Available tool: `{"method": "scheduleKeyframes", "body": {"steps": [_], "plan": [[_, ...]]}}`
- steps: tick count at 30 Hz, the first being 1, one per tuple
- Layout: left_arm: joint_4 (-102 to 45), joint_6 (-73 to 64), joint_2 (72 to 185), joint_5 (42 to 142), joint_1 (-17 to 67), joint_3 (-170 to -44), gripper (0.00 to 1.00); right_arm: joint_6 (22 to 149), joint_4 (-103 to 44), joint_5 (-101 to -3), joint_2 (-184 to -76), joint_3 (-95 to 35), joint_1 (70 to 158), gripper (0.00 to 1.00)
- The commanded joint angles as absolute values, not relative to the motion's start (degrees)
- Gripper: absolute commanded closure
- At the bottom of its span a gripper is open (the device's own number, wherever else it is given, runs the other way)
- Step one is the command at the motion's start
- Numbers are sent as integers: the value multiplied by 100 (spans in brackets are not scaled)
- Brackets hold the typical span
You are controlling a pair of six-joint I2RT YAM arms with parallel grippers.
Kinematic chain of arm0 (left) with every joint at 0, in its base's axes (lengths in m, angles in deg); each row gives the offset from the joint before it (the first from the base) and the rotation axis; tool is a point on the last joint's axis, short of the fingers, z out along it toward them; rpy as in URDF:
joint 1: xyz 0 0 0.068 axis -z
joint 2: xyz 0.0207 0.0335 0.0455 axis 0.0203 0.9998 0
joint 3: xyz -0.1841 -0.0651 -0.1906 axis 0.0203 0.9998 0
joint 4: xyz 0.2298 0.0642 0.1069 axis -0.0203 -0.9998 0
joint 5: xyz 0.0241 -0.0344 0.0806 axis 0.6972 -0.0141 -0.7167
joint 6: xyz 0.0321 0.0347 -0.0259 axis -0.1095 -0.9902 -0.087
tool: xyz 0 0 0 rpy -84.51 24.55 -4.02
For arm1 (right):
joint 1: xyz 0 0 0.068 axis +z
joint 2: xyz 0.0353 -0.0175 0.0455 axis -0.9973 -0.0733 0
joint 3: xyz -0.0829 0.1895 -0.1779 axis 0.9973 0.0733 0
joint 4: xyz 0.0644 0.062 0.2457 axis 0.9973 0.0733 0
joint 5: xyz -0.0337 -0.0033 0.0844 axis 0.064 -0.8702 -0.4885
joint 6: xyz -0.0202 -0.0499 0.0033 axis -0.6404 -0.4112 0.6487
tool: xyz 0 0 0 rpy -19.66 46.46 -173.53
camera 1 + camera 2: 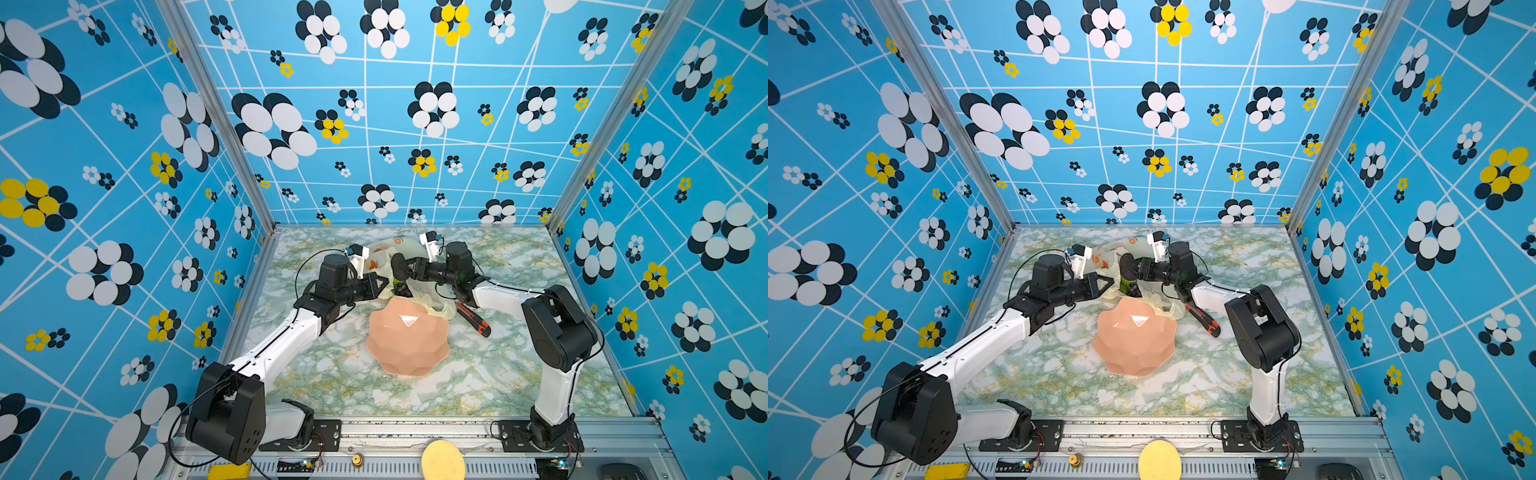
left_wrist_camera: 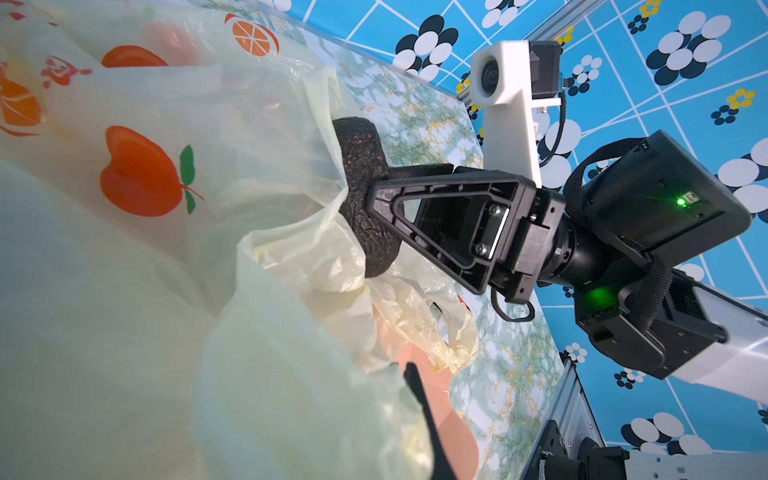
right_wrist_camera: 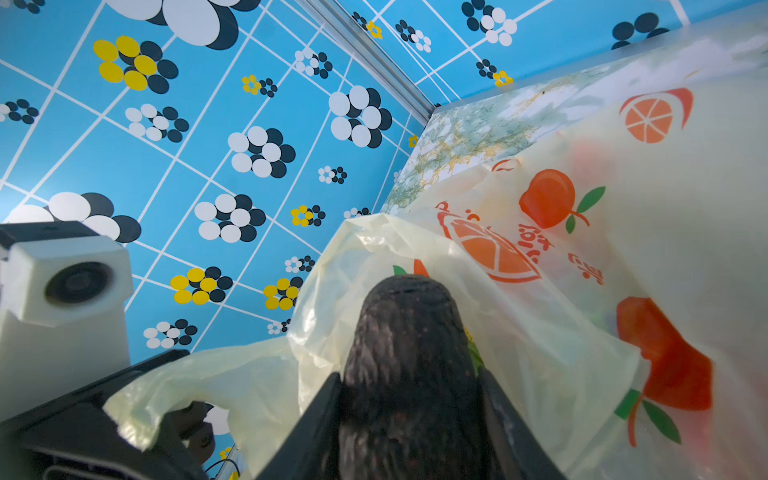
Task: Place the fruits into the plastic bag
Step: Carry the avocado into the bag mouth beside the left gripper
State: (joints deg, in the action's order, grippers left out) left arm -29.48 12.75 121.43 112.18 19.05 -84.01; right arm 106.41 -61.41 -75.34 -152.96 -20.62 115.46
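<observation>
The plastic bag (image 1: 397,245) lies at the back of the table, its mouth toward the dish. My left gripper (image 1: 383,286) is shut on the bag's rim (image 2: 332,257) and holds it up; only one finger (image 2: 419,407) shows past the film. My right gripper (image 3: 409,386) is shut on a rough black oval fruit (image 3: 409,345), held at the bag's mouth (image 2: 365,199). Green and dark fruits (image 1: 401,289) lie inside the opening, seen in both top views (image 1: 1129,286). Reddish shapes show faintly through the film.
The pink scalloped dish (image 1: 409,340) sits in front of the bag with no fruit in it (image 1: 1133,340). A red-and-black utility knife (image 1: 473,320) lies right of the dish under the right forearm. A bag handle (image 2: 436,328) drapes toward the dish.
</observation>
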Motion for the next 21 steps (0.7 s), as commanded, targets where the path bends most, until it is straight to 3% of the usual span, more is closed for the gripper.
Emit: {"method": "scheduleKeyframes", "body": {"steps": [1, 10, 21], "plan": [[-2834, 1303, 12063, 11263, 1853, -8377, 100, 10672, -5929, -7659, -15456, -2277, 11620, 70], [-2817, 1283, 12018, 11246, 1844, -8340, 100, 10690, -5772, -7647, -15468, -2379, 11643, 48], [-2817, 1270, 11945, 11228, 1841, -8288, 100, 10679, -5743, -7772, -15463, -2453, 11663, 39]]}}
